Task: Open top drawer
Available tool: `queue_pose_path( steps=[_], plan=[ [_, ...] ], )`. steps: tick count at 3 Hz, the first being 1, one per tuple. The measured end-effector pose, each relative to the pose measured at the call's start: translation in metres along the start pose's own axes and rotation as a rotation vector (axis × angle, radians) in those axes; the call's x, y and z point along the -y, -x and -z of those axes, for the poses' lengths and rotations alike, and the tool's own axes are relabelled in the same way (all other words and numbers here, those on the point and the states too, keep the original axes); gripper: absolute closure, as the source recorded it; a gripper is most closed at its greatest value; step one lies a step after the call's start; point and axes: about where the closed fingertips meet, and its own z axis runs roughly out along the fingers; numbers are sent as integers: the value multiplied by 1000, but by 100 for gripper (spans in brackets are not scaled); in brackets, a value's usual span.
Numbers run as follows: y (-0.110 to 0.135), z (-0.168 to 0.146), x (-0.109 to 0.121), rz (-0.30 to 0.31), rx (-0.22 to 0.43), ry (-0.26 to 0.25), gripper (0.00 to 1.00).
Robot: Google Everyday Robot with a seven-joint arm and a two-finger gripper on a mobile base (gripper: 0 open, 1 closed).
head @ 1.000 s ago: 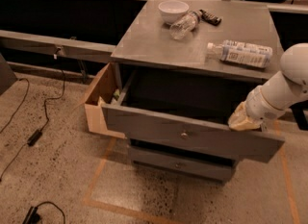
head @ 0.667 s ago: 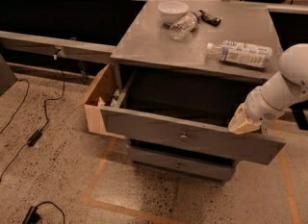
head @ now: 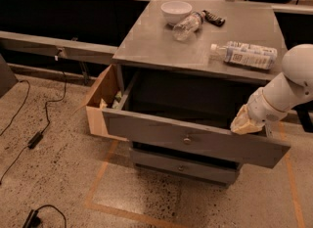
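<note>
The top drawer is a wide grey drawer with a small round metal knob at the centre of its front. It stands pulled well out of the grey cabinet, and its inside is dark. My gripper, a beige tip on a white arm, rests at the top edge of the drawer front near its right end. A shorter grey drawer with a similar knob sits slightly open below.
On the cabinet top lie a white bowl, a clear bottle, a black object and a labelled bottle. A cardboard box stands against the cabinet's left side. Cables lie on the floor at left.
</note>
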Motion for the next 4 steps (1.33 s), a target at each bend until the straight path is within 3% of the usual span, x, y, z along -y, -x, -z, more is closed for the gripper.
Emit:
queue_pose_path(
  steps=[2, 3, 4],
  plan=[
    [8, 43, 22, 7, -10, -166, 100],
    [10, 54, 35, 29, -30, -226, 100],
    [6, 37, 48, 40, -58, -227, 100]
  ],
)
